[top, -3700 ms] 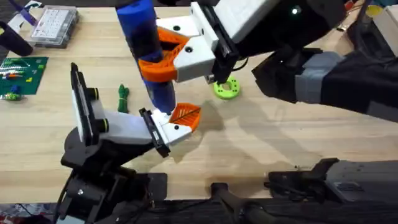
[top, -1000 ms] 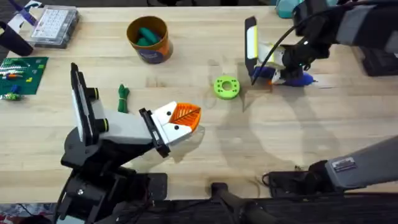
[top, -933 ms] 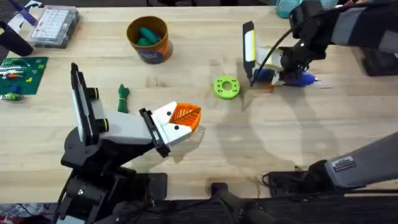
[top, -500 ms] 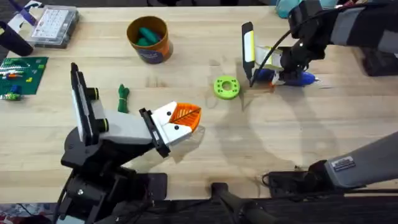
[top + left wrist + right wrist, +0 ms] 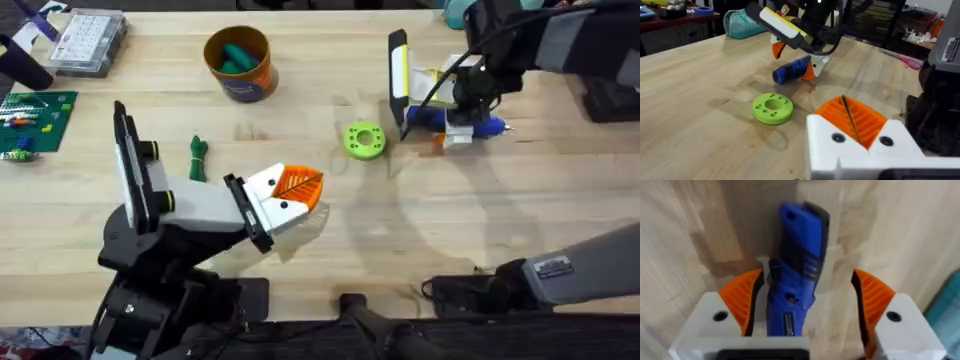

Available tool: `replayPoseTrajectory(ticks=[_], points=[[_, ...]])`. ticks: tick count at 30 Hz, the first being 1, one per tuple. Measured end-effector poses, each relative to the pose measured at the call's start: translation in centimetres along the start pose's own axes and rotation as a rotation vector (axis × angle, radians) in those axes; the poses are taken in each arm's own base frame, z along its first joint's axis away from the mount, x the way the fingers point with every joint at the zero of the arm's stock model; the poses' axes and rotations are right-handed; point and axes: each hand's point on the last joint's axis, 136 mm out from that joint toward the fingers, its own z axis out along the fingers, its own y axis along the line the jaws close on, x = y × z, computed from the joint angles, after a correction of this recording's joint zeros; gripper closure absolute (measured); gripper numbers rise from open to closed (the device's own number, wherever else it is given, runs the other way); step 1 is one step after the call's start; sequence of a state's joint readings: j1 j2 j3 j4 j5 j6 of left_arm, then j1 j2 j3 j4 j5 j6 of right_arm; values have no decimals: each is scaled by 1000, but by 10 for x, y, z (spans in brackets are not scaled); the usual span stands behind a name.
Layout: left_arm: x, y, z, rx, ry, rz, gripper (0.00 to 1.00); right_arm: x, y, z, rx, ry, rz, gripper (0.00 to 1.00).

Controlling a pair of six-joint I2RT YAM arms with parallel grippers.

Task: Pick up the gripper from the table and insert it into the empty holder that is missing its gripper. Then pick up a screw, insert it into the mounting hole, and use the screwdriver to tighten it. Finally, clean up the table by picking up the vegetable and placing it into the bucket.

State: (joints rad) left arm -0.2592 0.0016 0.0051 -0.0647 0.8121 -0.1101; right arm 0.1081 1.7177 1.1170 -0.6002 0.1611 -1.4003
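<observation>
The right gripper (image 5: pixel 455 125) is down at the table (image 5: pixel 420 260) on the far right side, its white fingers with orange ribbed pads (image 5: pixel 871 300) spread apart. The blue-handled screwdriver (image 5: pixel 797 262) lies flat on the wood between them, close against one pad and clear of the other; the fingers are not clamped on it. In the left wrist view the same screwdriver (image 5: pixel 792 70) rests under that gripper (image 5: pixel 807 67).

The left gripper (image 5: pixel 290 197) sits low near the table's middle, its white-and-orange fingers together with nothing between them. A lime-green ring (image 5: pixel 364 140) lies between the two grippers, nearer the left one. The dark-green vegetable (image 5: pixel 197 157) lies on the wood just beyond the left arm, well apart from the left gripper's tips. The orange-brown bucket (image 5: pixel 238 62) stands farther off, past the vegetable, with something green inside.
</observation>
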Motion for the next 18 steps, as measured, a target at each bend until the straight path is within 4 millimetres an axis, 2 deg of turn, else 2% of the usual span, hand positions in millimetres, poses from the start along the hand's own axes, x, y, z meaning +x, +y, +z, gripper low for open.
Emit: replayPoseTrajectory(ticks=[2,7,12,13,14,18], points=[[0,0,0,1,0,0,981,-6,-7,-13,53,-3,29,7],[0,0,0,0,0,0,983,-23,-28,-73,231,-74,177,6],[0,0,0,0,0,0,983,-33,-35,-128,355,-189,353,6],[0,0,0,0,0,2,954,-36,-34,-136,369,-217,385,6],[0,0,0,0,-1,4,859,-40,-34,-145,380,-248,419,6],[0,0,0,0,0,0,247,-51,-30,-175,403,-369,572,6]])
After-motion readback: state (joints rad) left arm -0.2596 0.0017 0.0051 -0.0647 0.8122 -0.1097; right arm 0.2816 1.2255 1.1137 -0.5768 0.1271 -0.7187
